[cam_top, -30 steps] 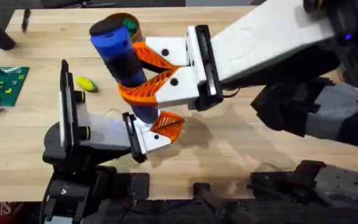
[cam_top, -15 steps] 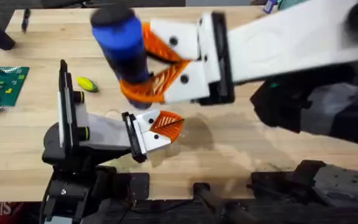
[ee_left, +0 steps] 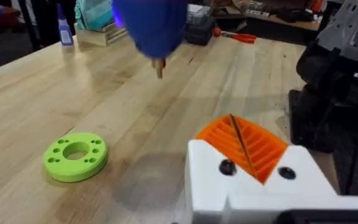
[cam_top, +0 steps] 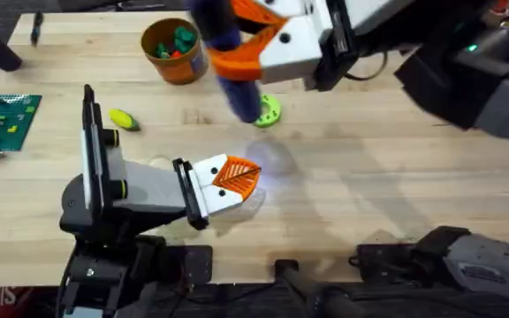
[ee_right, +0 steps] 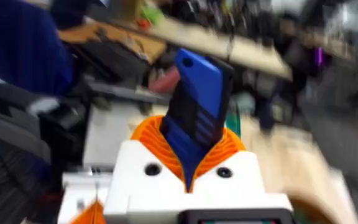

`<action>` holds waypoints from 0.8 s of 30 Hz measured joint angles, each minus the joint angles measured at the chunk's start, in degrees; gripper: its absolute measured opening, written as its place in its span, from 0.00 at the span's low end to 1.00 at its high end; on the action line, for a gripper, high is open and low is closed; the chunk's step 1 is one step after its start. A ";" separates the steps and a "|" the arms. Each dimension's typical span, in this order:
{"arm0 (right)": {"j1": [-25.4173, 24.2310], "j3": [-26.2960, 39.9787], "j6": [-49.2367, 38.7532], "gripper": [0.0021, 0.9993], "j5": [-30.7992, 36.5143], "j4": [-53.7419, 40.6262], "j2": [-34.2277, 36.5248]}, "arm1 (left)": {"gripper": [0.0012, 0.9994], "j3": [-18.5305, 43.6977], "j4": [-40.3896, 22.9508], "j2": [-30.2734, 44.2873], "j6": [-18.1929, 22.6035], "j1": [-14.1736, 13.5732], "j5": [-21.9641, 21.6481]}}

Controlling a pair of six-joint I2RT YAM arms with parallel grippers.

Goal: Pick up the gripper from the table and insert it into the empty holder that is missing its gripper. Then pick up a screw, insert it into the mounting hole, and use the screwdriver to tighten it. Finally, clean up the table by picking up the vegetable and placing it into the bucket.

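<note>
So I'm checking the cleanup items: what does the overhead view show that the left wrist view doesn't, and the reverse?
Overhead alone: the vegetable lying on the table, apart from the bucket, and the right pincer shut on the screwdriver. Left wrist alone: the screwdriver's bare bit tip, hanging clear above the wood. Both: the green disc, the screwdriver, and the left pincer with its orange pads closed together.

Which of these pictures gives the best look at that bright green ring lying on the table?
The left wrist view: the green ring lies whole and unobstructed on the table, its centre hole and small holes plain. In the overhead view the ring is partly hidden behind the blue screwdriver that the right gripper holds.
</note>
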 joint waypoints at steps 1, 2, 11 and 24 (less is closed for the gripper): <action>-1.70 0.00 -2.19 0.02 0.54 -5.01 0.00 | 0.01 0.00 0.01 0.00 -0.01 0.00 -0.11; -3.56 0.00 -4.86 0.02 1.58 -10.30 0.02 | 0.01 0.00 0.02 0.00 -0.01 0.02 -0.14; -12.24 0.00 -32.78 0.02 28.20 -32.90 1.86 | 0.01 0.00 0.04 0.00 0.00 0.00 -0.34; -12.31 0.00 -71.33 0.02 61.59 -31.32 20.84 | 0.01 0.00 0.17 0.00 -0.01 0.01 -1.00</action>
